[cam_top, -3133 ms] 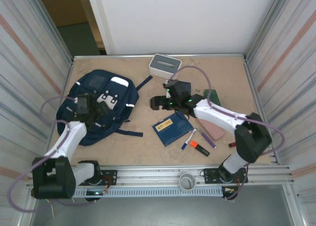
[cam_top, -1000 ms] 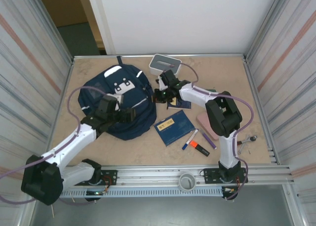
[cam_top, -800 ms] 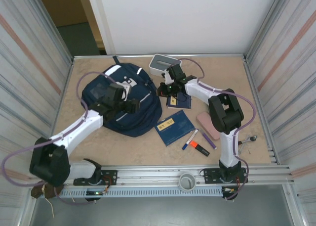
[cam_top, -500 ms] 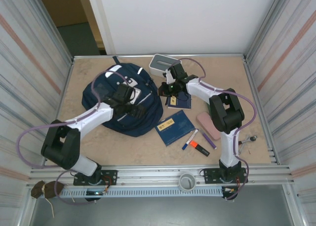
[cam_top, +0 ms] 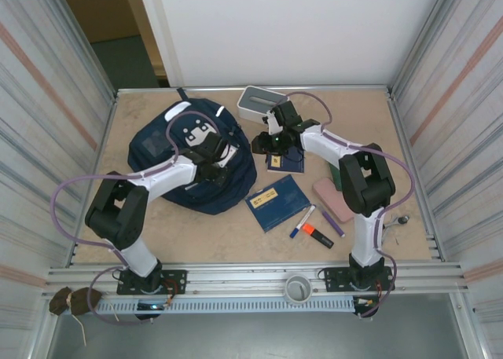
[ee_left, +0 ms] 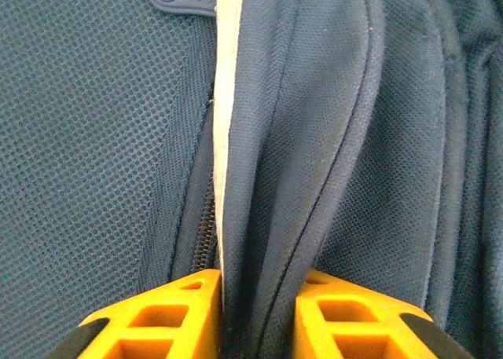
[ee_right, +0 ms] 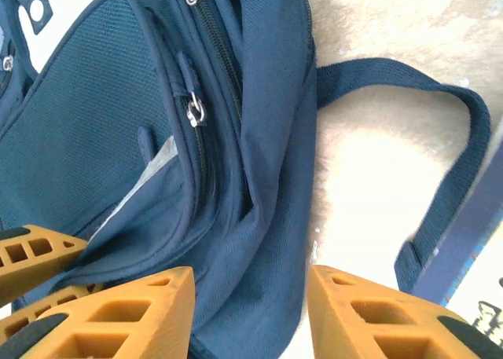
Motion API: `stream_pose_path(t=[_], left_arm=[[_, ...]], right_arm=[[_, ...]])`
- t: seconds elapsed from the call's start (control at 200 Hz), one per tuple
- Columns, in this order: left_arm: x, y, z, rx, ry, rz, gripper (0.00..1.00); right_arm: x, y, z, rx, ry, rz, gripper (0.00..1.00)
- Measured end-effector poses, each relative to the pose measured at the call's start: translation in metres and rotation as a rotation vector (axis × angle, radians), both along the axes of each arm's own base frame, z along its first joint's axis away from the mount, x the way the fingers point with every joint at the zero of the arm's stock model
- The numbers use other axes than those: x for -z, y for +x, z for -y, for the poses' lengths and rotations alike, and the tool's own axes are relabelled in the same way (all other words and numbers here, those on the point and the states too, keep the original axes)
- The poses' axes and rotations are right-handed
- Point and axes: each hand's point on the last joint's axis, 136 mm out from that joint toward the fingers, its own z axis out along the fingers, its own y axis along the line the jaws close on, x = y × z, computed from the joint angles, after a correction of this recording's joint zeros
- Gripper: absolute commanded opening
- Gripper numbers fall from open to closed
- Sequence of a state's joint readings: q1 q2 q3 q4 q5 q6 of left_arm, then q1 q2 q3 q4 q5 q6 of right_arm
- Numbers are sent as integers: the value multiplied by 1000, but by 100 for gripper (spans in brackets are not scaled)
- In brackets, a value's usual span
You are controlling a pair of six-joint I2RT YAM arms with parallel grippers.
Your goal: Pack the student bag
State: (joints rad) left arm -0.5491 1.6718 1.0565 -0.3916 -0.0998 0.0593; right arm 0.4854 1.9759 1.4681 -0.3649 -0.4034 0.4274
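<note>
Pinching a fold of the student bag [cam_top: 153,159], which lay far-left on the desk [cam_top: 228,237], the left claw [ee_left: 259,316] was closed on soft, limp cloth (likely to sag); the right claw [ee_right: 251,312] stood open beside its seamed edge, probably the firmer hold.

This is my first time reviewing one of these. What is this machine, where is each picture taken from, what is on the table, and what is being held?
Two robot arms are bolted at the near edge of a table. One picture looks down from above, and the other two come from a camera on each wrist. On the table lie the student bag, a white box, two navy notebooks, pens and a pink case. The left fingers pinch a fold of the bag. The right fingers stand apart above its side.
</note>
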Motion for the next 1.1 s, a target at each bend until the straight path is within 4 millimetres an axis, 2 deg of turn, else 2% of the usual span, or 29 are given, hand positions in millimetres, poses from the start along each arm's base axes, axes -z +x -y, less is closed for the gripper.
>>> stream_pose_path(t=[0.175,0.346,0.441,0.541,0.666,0.807,0.982,1.102], left_arm=[[-21,3,-6,-35,-80,23,6],[-70,8,-26,-130,-292,94,0],[-101,9,-41,-197,-437,149,0],[-125,10,-54,-262,-581,188,0],[-141,12,-60,-307,-711,188,0],[-145,10,-55,-317,-770,162,0],[-143,8,-50,-329,-815,129,0],[-143,8,-49,-333,-834,125,0]], right_arm=[[-16,-10,14,15,-46,41,51],[-32,-24,31,38,-108,88,59],[-45,-36,38,44,-110,115,65],[-55,-52,37,36,-59,128,73],[-58,-72,16,-11,8,124,77],[-66,-89,-17,-82,80,136,78],[-77,-88,-34,-84,199,133,79],[-71,-85,-40,-77,248,99,77]])
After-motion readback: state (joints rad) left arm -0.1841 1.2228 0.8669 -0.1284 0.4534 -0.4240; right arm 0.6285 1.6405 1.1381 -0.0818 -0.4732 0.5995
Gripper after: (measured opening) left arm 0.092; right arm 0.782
